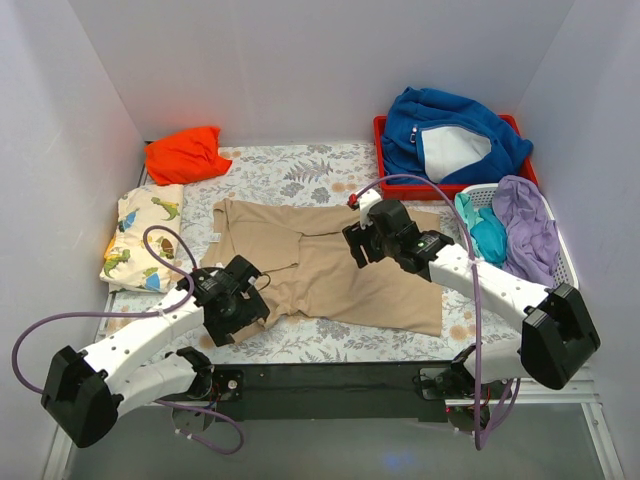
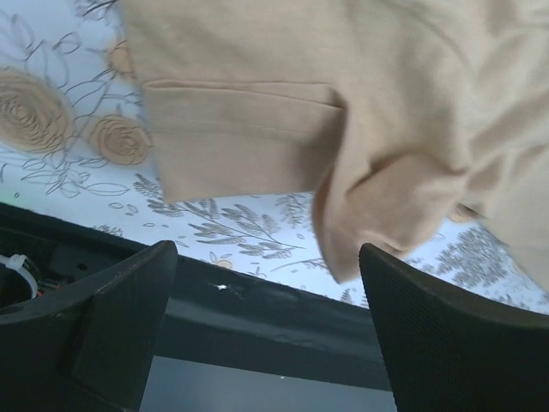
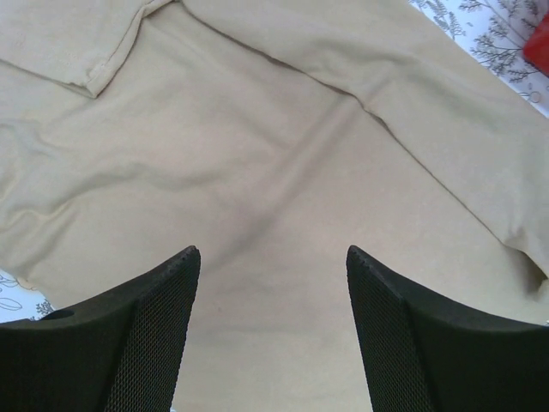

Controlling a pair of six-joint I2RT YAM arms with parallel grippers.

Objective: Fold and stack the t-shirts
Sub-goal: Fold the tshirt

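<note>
A tan t-shirt (image 1: pixel 330 270) lies spread over the middle of the table, partly folded, with creases running across it. An orange t-shirt (image 1: pixel 183 153) sits bunched at the back left. In front of it, at the left edge, lies a cream dinosaur-print t-shirt (image 1: pixel 145 235), folded. My left gripper (image 1: pixel 235 300) hangs over the tan shirt's near-left corner. In the left wrist view it (image 2: pixel 268 249) is open and empty, with a sleeve and a drooping fold of the tan shirt (image 2: pixel 343 103) just beyond its fingertips. My right gripper (image 1: pixel 375 235) hovers open above the tan shirt (image 3: pixel 274 129), its fingers (image 3: pixel 163 326) holding nothing.
A blue fleece (image 1: pixel 450 140) fills a red bin (image 1: pixel 380 135) at the back right. A white basket (image 1: pixel 565 265) on the right holds purple and teal clothes (image 1: pixel 520 225). A floral cloth (image 1: pixel 290 170) covers the table, and a black bar (image 1: pixel 330 380) runs along its near edge.
</note>
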